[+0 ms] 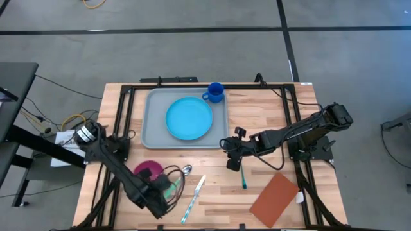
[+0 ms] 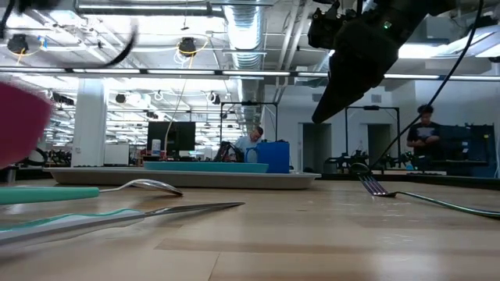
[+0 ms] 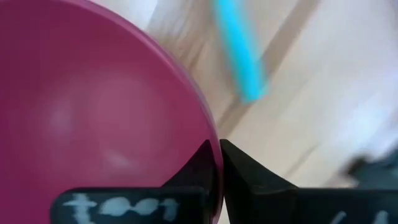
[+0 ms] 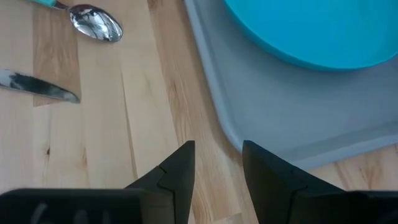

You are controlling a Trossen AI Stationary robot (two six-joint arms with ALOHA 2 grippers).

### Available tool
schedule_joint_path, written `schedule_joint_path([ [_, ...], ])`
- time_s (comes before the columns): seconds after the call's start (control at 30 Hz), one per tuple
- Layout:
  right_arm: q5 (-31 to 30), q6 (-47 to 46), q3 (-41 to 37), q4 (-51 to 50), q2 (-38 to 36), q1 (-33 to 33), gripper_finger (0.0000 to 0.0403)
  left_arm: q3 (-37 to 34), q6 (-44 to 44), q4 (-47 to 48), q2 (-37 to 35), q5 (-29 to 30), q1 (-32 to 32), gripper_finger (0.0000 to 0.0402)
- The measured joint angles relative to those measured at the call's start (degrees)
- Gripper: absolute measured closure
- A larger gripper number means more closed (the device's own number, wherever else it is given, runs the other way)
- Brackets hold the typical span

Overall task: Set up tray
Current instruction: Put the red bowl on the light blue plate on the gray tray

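Observation:
The grey-blue tray [image 1: 151,128] lies at the table's far middle with a round blue plate [image 1: 189,119] on it and a blue mug [image 1: 215,93] at its far right corner. A magenta bowl [image 1: 148,170] is near the front left, and my left gripper [image 3: 219,149] is shut on its rim, pointing down. My right gripper [image 4: 217,152] hangs open above the wood beside the tray's near right corner [image 4: 249,134], with nothing between its fingers. In the low view the bowl [image 2: 19,125] shows blurred at the left edge. My left gripper pinches the bowl's rim [image 3: 214,134] with one finger inside the bowl [image 3: 202,165] and the other outside [image 3: 242,171]. The fingers come from above, pointing down. Whether the bowl's base is on the table, I cannot tell.
A spoon [image 1: 186,170] and a knife [image 1: 194,196] lie right of the bowl. A teal-handled fork [image 1: 243,176] lies under the right arm, and a rust-brown napkin [image 1: 275,197] lies at the front right. People show in the room beyond the table.

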State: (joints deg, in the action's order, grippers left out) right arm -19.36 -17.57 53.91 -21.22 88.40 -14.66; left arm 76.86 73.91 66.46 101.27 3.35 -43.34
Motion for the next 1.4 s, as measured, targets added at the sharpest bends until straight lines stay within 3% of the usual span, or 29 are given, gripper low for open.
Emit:
schedule_joint_path([
  [0.2, 0.0, -2.9, 0.0, -3.1, 0.0, -1.8, 0.0278, 12.7, -15.1, 7.3, 0.0, 14.1, 4.4, 0.0401],
  [0.33, 0.0, -6.8, 0.0, -5.6, 0.0, -4.5, 0.0278, 15.9, -27.4, 10.8, -0.1, 23.8, 9.4, 0.0401],
  [0.5, -0.1, -11.4, 0.0, -6.0, 0.0, -8.7, 0.0278, 15.9, -43.2, 11.7, 0.6, 25.7, 18.9, 0.0401],
  [0.6, -0.2, -14.7, 0.0, -6.0, 0.0, -11.2, 0.0278, 15.8, -46.8, 11.6, 1.9, 27.9, 25.2, 0.0401],
  [0.97, -3.5, -28.0, -1.8, -6.0, 0.0, -20.7, 0.0278, 11.9, -64.0, 3.0, 9.9, 22.1, 42.6, 0.0401],
  [1.2, -6.3, -34.5, -1.8, -6.2, 0.0, -24.8, 0.0278, 11.9, -68.1, -8.9, 11.0, 15.8, 46.3, 0.0399],
  [1.4, -8.6, -36.4, -1.8, -6.2, 0.0, -27.2, 0.0278, 11.9, -69.7, -10.4, 11.5, 13.8, 47.1, 0.0388],
])
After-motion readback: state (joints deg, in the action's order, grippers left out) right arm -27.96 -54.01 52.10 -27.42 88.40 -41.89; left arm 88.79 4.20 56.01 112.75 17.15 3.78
